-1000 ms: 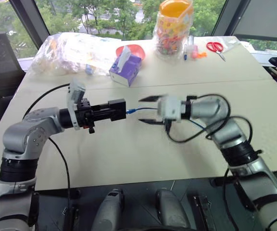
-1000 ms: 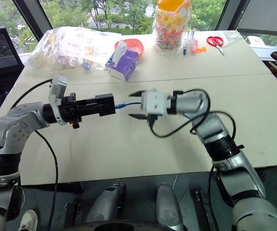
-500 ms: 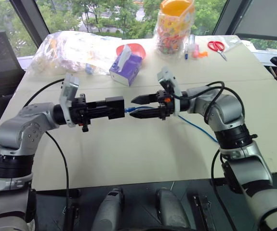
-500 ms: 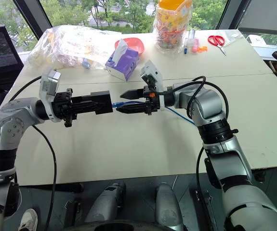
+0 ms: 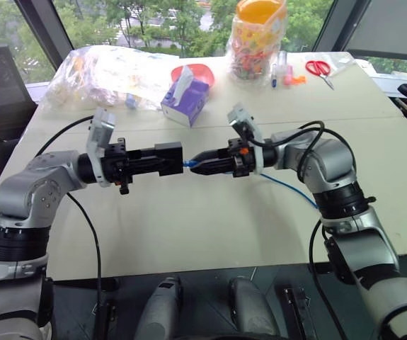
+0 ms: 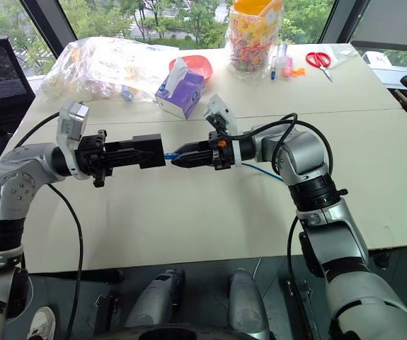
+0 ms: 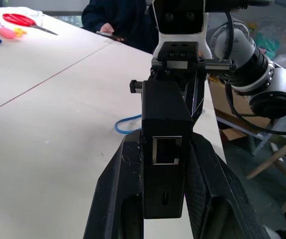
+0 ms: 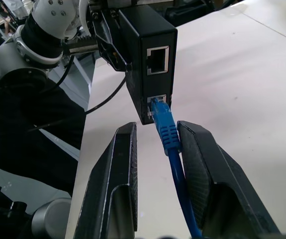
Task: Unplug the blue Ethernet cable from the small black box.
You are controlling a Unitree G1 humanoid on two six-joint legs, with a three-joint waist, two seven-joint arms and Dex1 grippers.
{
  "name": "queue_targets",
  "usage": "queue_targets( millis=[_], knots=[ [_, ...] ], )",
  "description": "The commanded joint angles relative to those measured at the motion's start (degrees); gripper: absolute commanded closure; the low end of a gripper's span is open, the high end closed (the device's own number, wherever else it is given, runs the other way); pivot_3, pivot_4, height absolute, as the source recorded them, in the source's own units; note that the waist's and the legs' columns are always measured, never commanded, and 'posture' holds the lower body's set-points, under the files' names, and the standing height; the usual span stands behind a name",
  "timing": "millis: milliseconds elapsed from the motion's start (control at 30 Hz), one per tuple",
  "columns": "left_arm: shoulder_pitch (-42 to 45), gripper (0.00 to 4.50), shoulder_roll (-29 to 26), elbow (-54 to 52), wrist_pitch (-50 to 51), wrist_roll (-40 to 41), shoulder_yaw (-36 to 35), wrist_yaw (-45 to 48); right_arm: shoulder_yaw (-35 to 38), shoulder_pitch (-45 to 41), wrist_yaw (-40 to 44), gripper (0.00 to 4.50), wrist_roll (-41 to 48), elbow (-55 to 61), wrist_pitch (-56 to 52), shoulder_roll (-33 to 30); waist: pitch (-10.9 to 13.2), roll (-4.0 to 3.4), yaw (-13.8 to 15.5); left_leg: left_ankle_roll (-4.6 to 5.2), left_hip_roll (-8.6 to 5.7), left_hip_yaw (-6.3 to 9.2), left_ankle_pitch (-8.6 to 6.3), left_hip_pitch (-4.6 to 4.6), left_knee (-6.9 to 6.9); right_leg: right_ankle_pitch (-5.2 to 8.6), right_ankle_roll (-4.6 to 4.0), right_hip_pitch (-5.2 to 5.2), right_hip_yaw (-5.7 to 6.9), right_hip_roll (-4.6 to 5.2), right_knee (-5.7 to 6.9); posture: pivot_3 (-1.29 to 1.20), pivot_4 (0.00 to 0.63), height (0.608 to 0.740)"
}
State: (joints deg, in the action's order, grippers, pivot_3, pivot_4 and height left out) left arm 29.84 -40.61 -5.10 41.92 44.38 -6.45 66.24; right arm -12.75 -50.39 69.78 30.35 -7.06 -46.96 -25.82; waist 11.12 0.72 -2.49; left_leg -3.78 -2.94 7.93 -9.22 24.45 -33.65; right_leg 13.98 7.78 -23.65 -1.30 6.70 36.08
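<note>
Blue Ethernet cable point(image 8: 168, 134) still plugged into small black box point(image 8: 147, 59), lower of 2 ports. Left gripper point(image 5: 169, 157) clamps the box, held level above the table point(image 5: 210, 219). Right gripper point(image 8: 157, 149) straddles the plug boot, 1 finger point(image 8: 202, 169) touching it, the other apart; not clamped.

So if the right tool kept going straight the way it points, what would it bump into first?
Probably the small black box held in the left tool. The right tool points straight at it, fingers either side of the blue Ethernet cable plugged into it.
</note>
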Motion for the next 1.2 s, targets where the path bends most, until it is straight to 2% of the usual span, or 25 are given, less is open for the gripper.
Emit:
queue_targets(
  millis=[33, 1167, 1200],
  knots=[
    [1.6, 4.01, -0.5, -0.8, -0.7, 1.0, -2.1, 0.1, -0.3, -1.7, 1.3, 3.19, 0.3, 1.5, 0.4, 0.4, 0.0, 0.00, 0.0, 0.00, 0.00, 0.00, 0.00, 0.00, 0.00, 0.00, 0.00, 0.00, 0.00, 0.00, 0.00, 0.00, 0.150, 0.728],
    [-1.0, 4.01, -0.6, -3.7, -1.7, -0.3, 0.1, 1.1, -0.7, -3.7, 2.7, 3.19, -0.1, 0.3, -1.1, 1.8, 0.0, 0.00, 0.0, 0.00, 0.00, 0.00, 0.00, 0.00, 0.00, 0.00, 0.01, 0.00, 0.00, 0.00, 0.01, 0.00, 0.150, 0.728],
    [-1.1, 4.01, -0.6, -3.7, -1.7, -0.4, 0.1, 1.1, -0.7, -3.6, 2.8, 3.46, -0.1, 0.3, -1.0, 1.8, 0.0, 0.00, 0.0, 0.00, 0.00, 0.00, 0.00, 0.00, 0.00, 0.00, 0.01, -0.01, 0.00, 0.00, 0.01, 0.00, 0.150, 0.728]
  ],
)
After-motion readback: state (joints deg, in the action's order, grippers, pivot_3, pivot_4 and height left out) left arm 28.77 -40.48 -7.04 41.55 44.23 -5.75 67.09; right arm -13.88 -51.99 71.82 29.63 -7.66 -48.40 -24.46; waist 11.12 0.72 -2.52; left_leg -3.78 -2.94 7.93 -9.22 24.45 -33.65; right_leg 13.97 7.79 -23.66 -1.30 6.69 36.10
